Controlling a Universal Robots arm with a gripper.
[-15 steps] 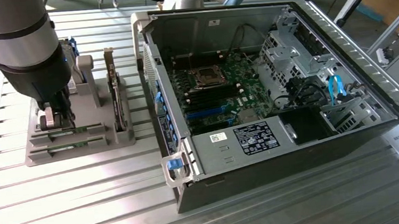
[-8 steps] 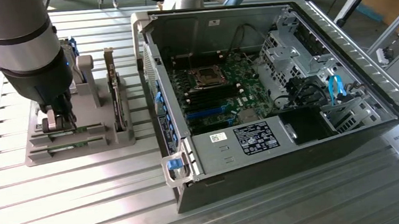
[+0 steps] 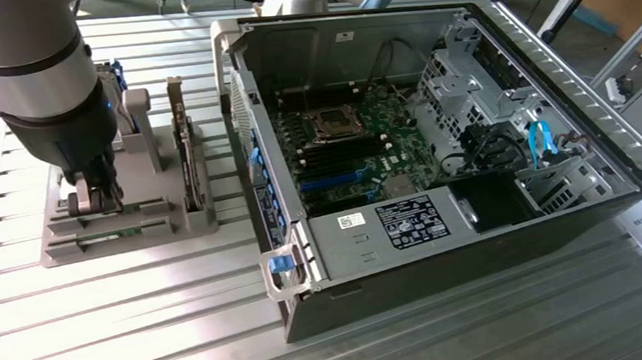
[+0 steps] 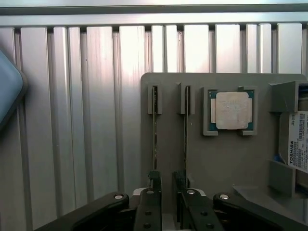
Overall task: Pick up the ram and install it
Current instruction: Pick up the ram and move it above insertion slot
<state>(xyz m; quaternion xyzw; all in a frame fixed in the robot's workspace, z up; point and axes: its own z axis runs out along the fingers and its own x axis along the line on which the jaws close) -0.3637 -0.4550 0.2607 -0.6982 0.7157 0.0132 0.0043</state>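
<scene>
Two ram sticks stand on edge in slots of the grey holder plate (image 4: 211,159); one ram (image 4: 155,130) and the other ram (image 4: 186,130) are seen from above as thin green lines. My gripper (image 4: 166,186) hangs low over their near ends, open, with one black fingertip (image 4: 154,183) over the first stick and the other over the second. Bare plate shows between the fingers, and nothing is held. In the exterior view the gripper (image 3: 93,202) is down at the holder (image 3: 118,226) on that view's left. The open computer case (image 3: 431,120) lies to its right, with the motherboard (image 3: 348,148) exposed.
An upright expansion card (image 3: 185,148) stands in the holder beside the gripper. A processor (image 4: 231,110) and a labelled hard drive (image 4: 299,144) also sit on the holder. The slatted aluminium table (image 3: 136,315) surrounds everything. A pale blue object (image 4: 8,91) lies beside the holder.
</scene>
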